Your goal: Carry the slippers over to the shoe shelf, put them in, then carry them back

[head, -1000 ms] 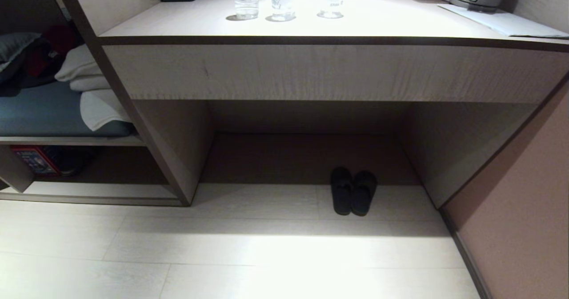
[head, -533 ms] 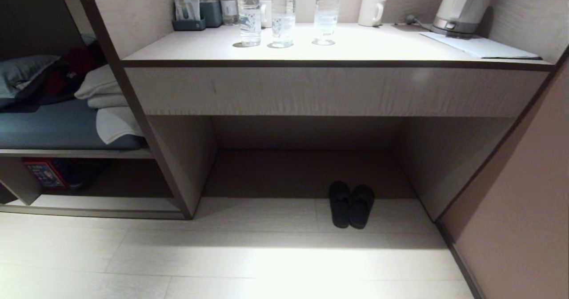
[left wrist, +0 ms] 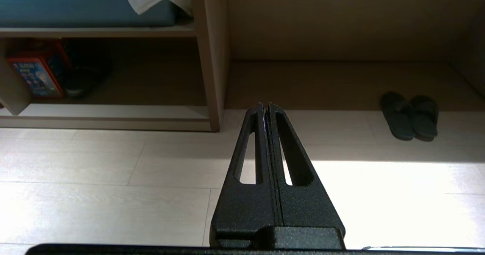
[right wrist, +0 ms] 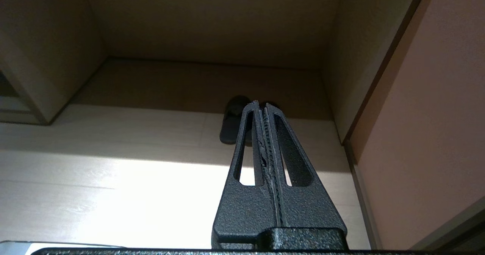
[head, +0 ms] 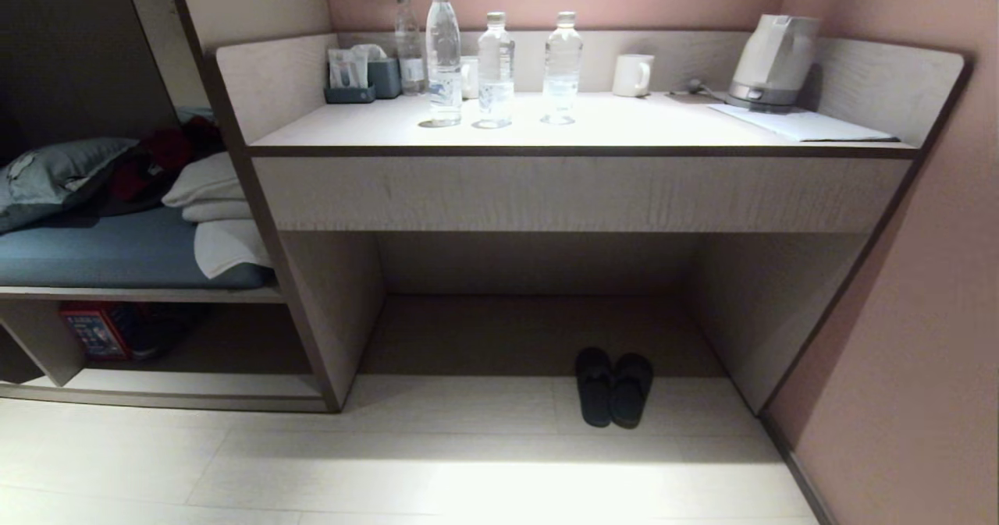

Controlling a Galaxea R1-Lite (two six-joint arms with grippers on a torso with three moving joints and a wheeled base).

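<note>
My left gripper point(left wrist: 266, 105) is pressed shut, fingers flat together, holding nothing, pointing forward toward twelve o'clock above the floor. My right gripper point(right wrist: 262, 104) is the same: closed tight, empty, aimed at twelve o'clock. Neither arm shows in my head view.

Slippers point(head: 613, 388) dark, near black; desk point(head: 577, 193) pale wood-grain; wall point(head: 921, 291) dusty pink; floor point(head: 390, 478) pale planks.
</note>
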